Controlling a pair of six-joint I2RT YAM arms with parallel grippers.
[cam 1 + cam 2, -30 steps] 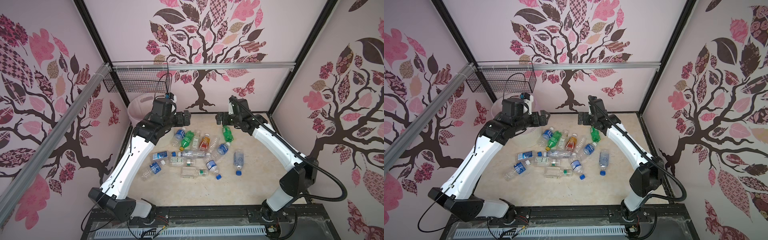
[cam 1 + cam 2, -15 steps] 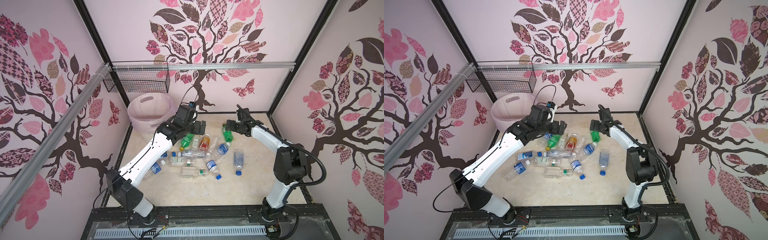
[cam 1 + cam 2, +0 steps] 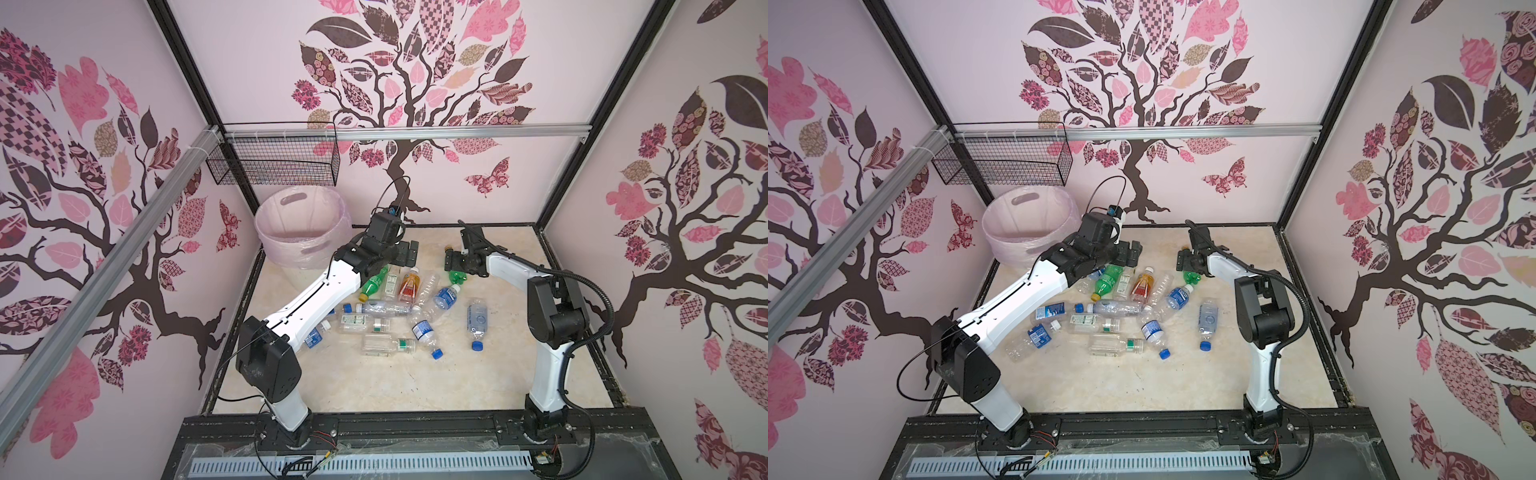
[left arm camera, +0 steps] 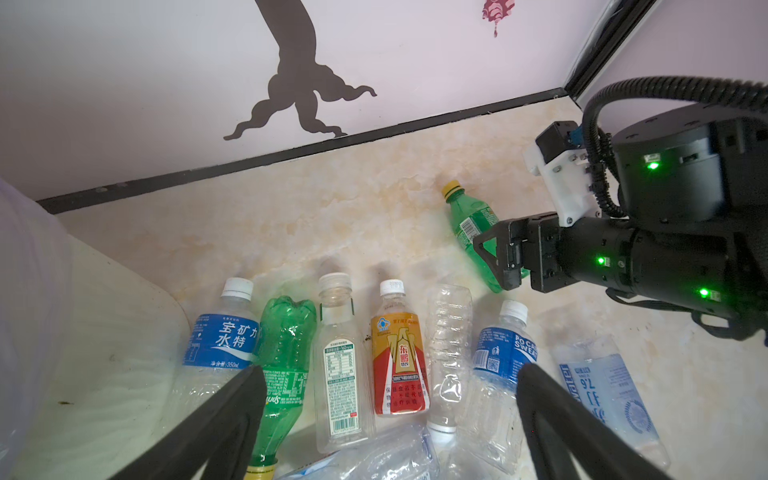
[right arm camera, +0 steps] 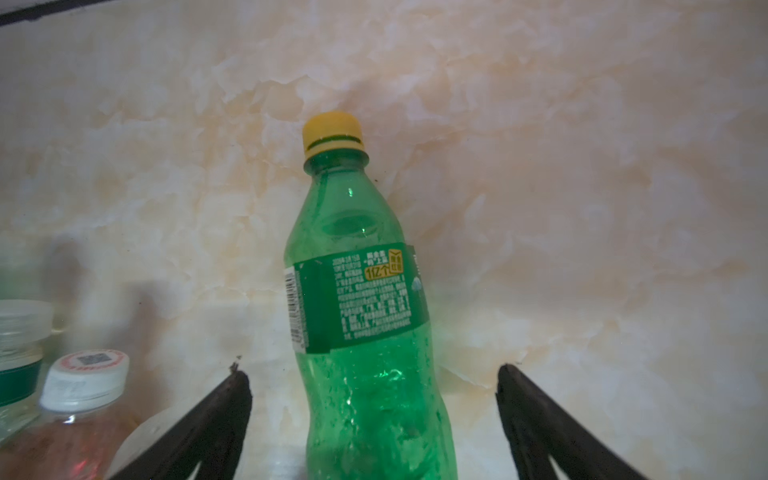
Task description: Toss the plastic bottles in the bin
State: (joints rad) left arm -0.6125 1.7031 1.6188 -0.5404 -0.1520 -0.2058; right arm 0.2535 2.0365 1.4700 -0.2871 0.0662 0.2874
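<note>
Both tools stand with jaws apart: the left tool hangs over a row of plastic bottles lying on the counter, and the right tool straddles the lower body of a yellow-capped green bottle, with a gap showing at each finger. In both top views the bottles lie scattered at mid-frame. The bin, lined with thin plastic, stands up-left of them against the back wall.
</note>
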